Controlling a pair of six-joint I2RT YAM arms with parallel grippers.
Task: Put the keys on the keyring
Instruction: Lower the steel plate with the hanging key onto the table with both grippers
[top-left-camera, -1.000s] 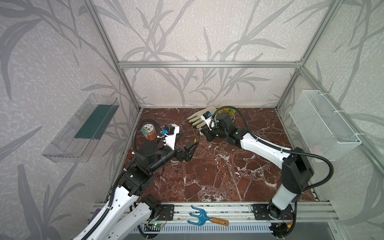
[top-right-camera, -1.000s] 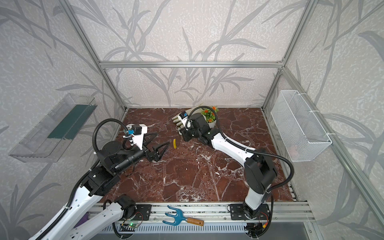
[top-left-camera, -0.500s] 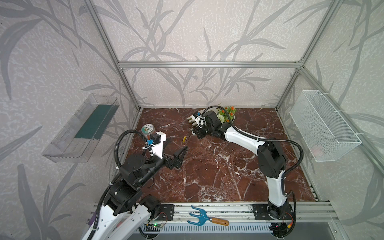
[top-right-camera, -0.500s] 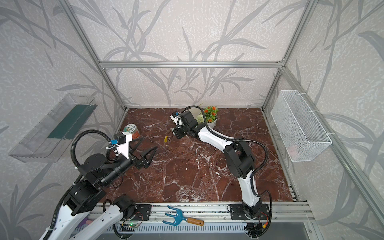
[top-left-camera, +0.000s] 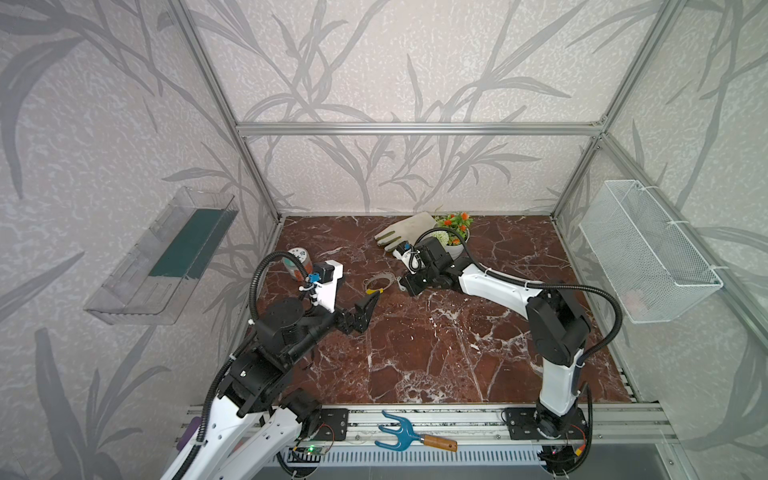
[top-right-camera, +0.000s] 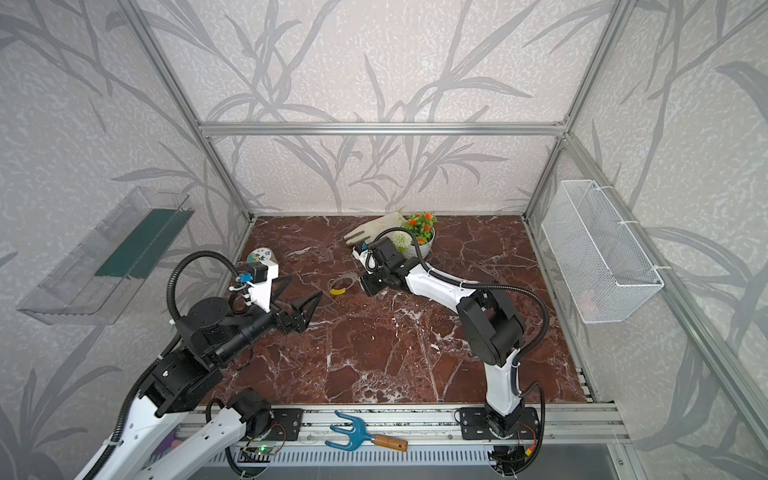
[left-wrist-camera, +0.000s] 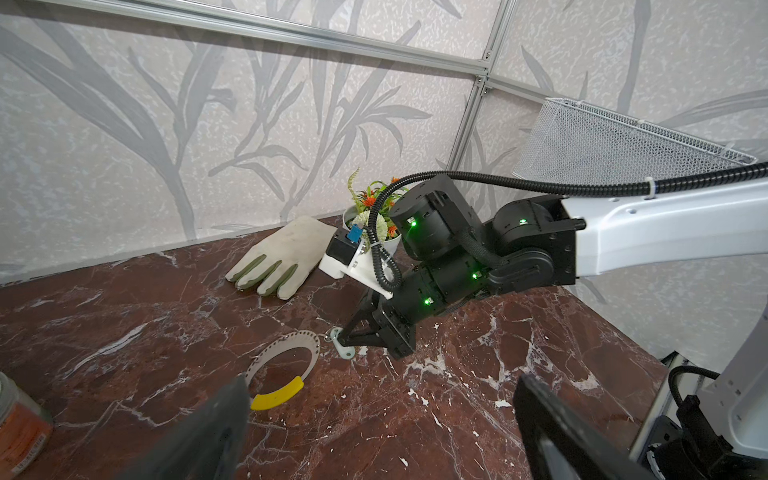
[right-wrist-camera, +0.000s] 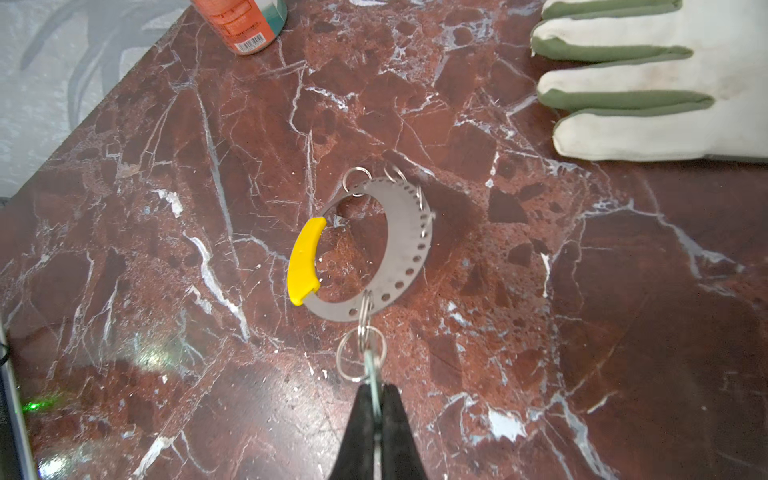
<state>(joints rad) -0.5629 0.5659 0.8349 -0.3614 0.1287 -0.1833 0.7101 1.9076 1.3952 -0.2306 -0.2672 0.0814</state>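
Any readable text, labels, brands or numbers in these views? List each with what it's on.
No legible text anywhere.
Orange-and-teal can: barcode and fine print on the label, too small and blurred to read.
keyring: punched holes only, no markings seen.

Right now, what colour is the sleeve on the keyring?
Bright yellow sleeve, clearest in the right wrist view.

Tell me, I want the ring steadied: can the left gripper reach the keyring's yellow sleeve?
Probably yes. The left gripper is open, and the yellow sleeve faces it with bare marble between. The right gripper pinches the keys at the far edge of the keyring, out of the way.
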